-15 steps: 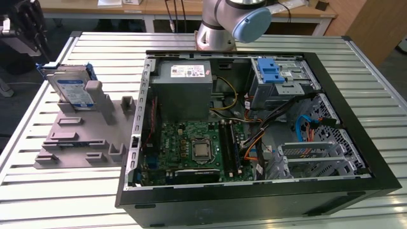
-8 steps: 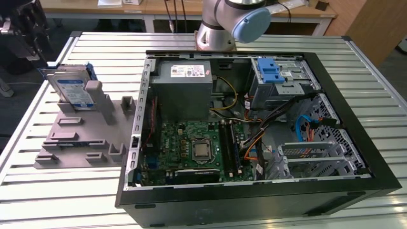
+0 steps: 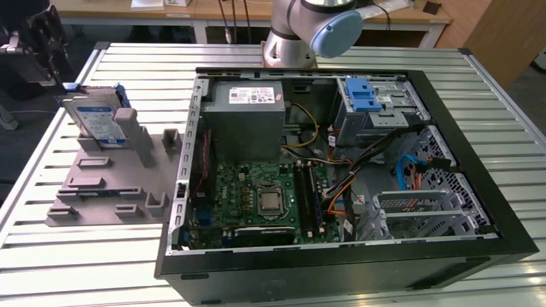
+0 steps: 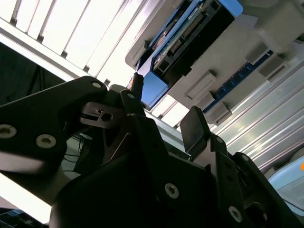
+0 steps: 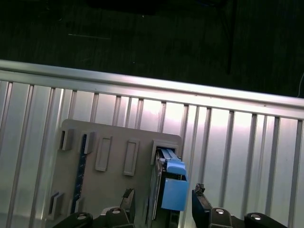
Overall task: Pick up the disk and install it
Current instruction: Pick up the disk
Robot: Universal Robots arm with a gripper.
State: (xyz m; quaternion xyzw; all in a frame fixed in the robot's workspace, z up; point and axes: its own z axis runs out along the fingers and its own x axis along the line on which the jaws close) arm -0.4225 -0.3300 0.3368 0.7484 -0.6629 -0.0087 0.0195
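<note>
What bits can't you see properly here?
- Exterior view: the silver, blue-bracketed disk is partly hidden behind a post of the grey plastic holder.
- Exterior view: the robot arm is cut off by the picture's edge.
- First wrist view: the black gripper and the disk's far end run off the edge.

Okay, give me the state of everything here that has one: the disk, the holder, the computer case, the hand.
disk: standing upright in the holder, not gripped.
grey holder: lying flat, disk in one slot.
computer case: on its side, open, insides showing.
hand: open, above the disk, not touching it.
</note>
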